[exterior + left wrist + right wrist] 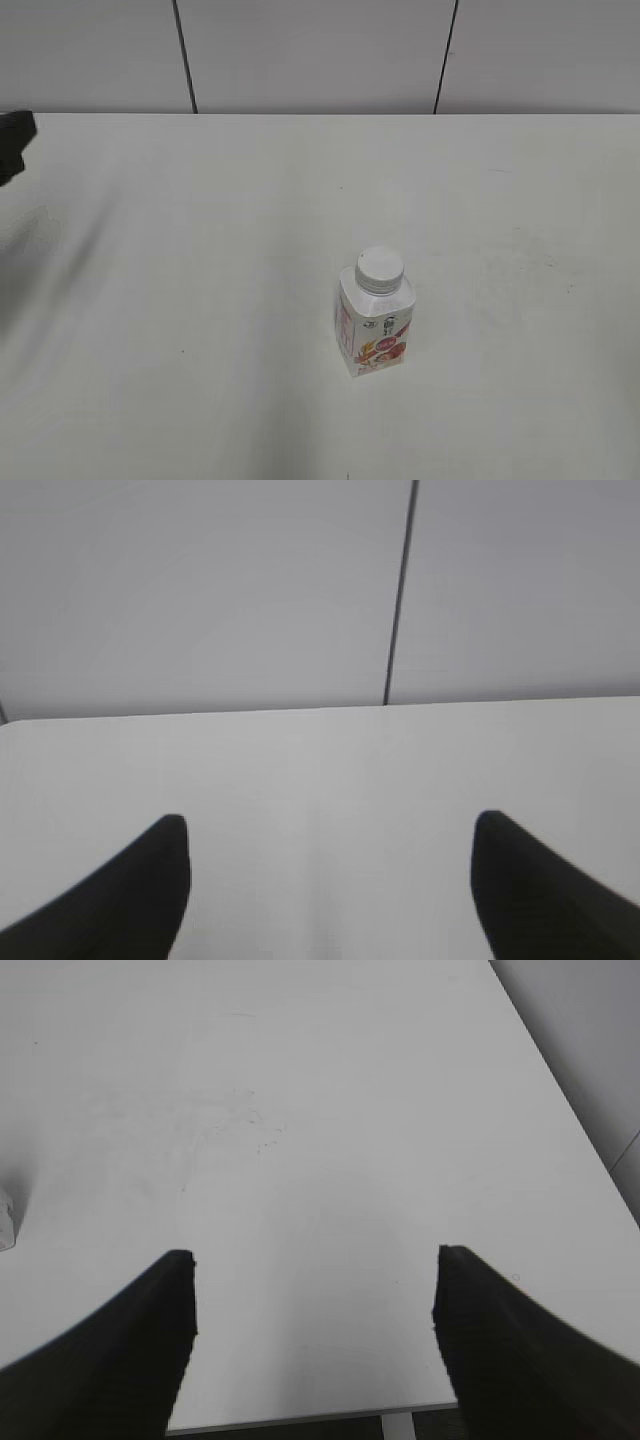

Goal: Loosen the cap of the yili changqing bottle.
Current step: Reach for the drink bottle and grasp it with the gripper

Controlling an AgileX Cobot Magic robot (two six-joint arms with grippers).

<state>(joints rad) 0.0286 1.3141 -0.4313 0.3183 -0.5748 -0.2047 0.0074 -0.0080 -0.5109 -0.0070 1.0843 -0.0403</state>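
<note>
The yili changqing bottle (374, 325) stands upright on the white table, a little right of centre in the exterior view, with a red, pink and orange fruit label. Its ribbed white cap (380, 268) sits on the neck. A sliver of the bottle shows at the left edge of the right wrist view (5, 1222). My left gripper (328, 825) is open and empty over bare table facing the back wall. A dark part of the left arm (14, 140) shows at the far left edge. My right gripper (312, 1258) is open and empty near the table's front right edge.
The white table (200, 250) ends at a grey panelled wall (310, 50) at the back. In the right wrist view the table's near edge (300, 1418) and right edge (570, 1120) are close to the gripper.
</note>
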